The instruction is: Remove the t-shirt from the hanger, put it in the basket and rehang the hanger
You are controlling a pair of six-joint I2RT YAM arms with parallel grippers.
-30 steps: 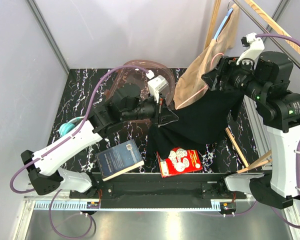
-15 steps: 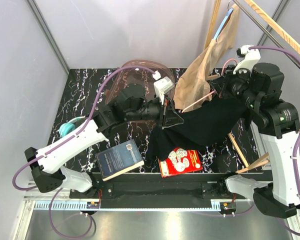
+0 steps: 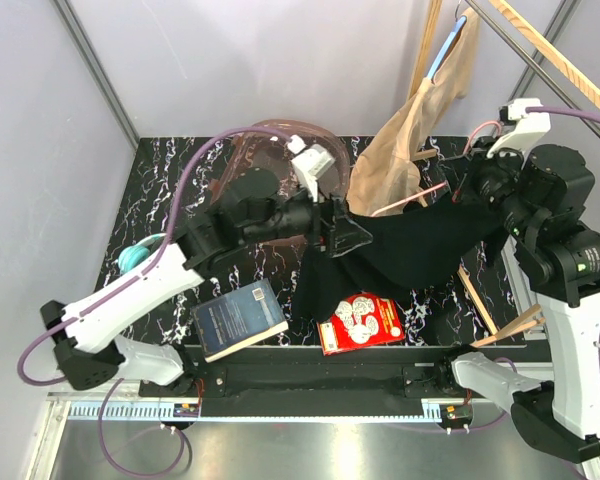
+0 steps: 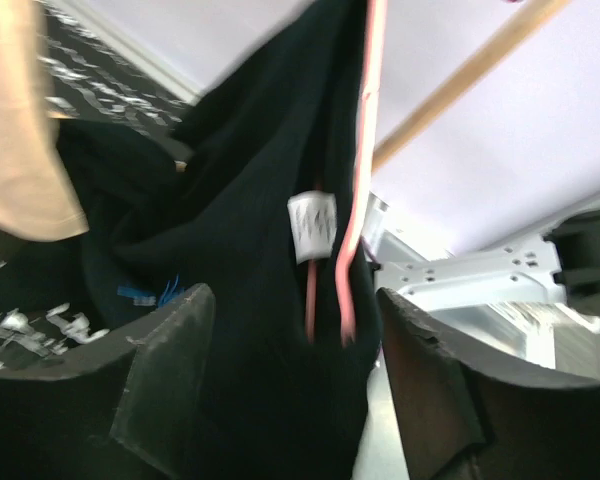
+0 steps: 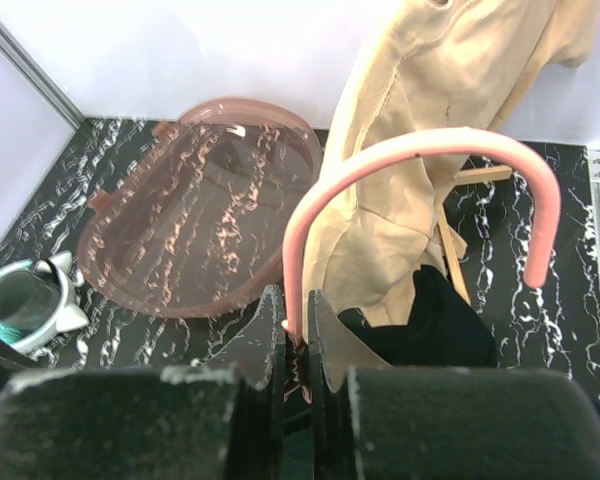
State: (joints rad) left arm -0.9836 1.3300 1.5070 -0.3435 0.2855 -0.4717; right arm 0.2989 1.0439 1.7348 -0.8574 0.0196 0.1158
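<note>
The black t-shirt drapes from a pink hanger down to the table. My right gripper holds the upper end. In the right wrist view its jaws are shut on the stem of the hanger's curved pink hook. My left gripper is at the shirt's left side. In the left wrist view it stands open, with black t-shirt cloth loose between the fingers. The pink hanger wires and a white label show just beyond.
A beige garment hangs from the wooden rack at the back right. A pink see-through tub lies behind the left arm. A dark book and a red packet lie near the front, and a teal object at the left edge of the table.
My left gripper has opened and let go of the black cloth. My right gripper has shut on the hanger's hook and pulled to the right, stretching the shirt out.
</note>
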